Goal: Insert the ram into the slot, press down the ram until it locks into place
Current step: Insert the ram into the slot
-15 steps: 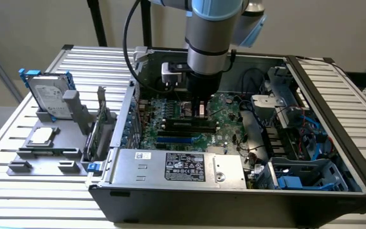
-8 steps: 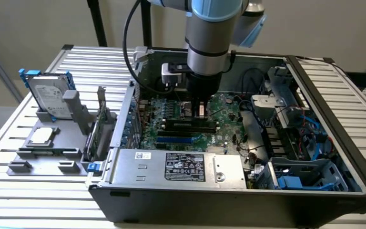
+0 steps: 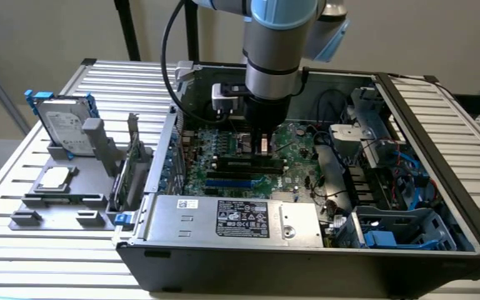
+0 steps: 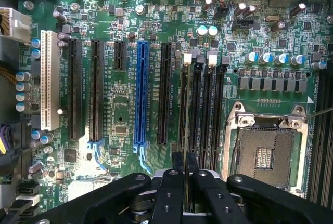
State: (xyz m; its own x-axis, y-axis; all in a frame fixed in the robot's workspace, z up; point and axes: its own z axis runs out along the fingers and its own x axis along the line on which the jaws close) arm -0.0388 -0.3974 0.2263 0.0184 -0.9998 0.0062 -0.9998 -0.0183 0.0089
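Desk: grey metal slats [image 3: 73, 262] carry everything.
Case: the open computer case [image 3: 307, 265] holds a silver box [image 3: 232, 219] in front and the motherboard [image 4: 119, 125] behind it.
Tray: a grey tray [image 3: 57, 209] at the exterior view's left holds a hard drive [image 3: 60, 125] standing up.
Gripper: the gripper [image 4: 184, 169] is almost closed and seems to pinch the ram [image 3: 262, 145].
Ram: it is upright, in the black slot [image 4: 198, 115].
Handling: probably light, thin, stiff and easy to break. Hold it by the edges.
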